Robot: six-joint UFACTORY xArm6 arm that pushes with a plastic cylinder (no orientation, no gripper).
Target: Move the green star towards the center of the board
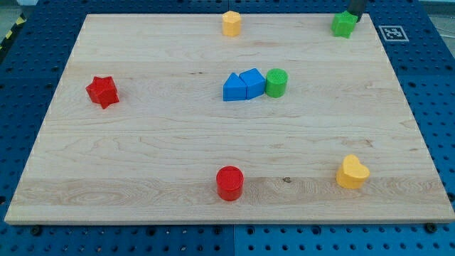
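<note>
The green star (344, 25) sits near the top right corner of the wooden board (142, 142). My tip (353, 18) shows at the view's top edge, touching or just behind the star's upper right side. Near the board's middle stand a blue block (232, 88), a second blue block (252, 83) and a green cylinder (276, 82), packed side by side in a row.
A yellow block (231, 23) sits at the top middle. A red star (102, 91) is at the left. A red cylinder (229, 183) is at the bottom middle. A yellow heart (352, 172) is at the bottom right. A marker tag (392, 33) lies off the board's top right.
</note>
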